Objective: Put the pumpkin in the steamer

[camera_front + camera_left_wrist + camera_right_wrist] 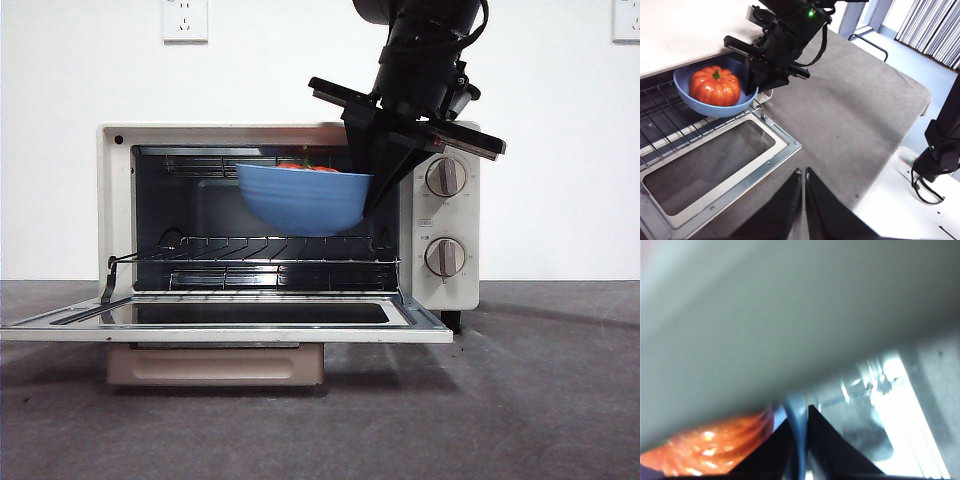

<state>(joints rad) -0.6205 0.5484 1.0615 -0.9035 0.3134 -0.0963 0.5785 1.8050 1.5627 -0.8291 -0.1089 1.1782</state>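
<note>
glass steamer door (250, 313), glossy ribbed pumpkin (715, 86)

blue bowl (302, 198), wall sockets (185, 19), grey table (540, 400)

Glossy orange pumpkin (715, 86), ribbed, green stem, pale speckles. Blue bowl (303, 198), faintly ribbed. Cream-white steamer (445, 215), dark interior, grey wire rack (262, 248), two silver-beige knobs (445, 176). Black right claw (756, 80). Black left claw (803, 174). Dark grey table (540, 400). White wall (560, 90).
</note>
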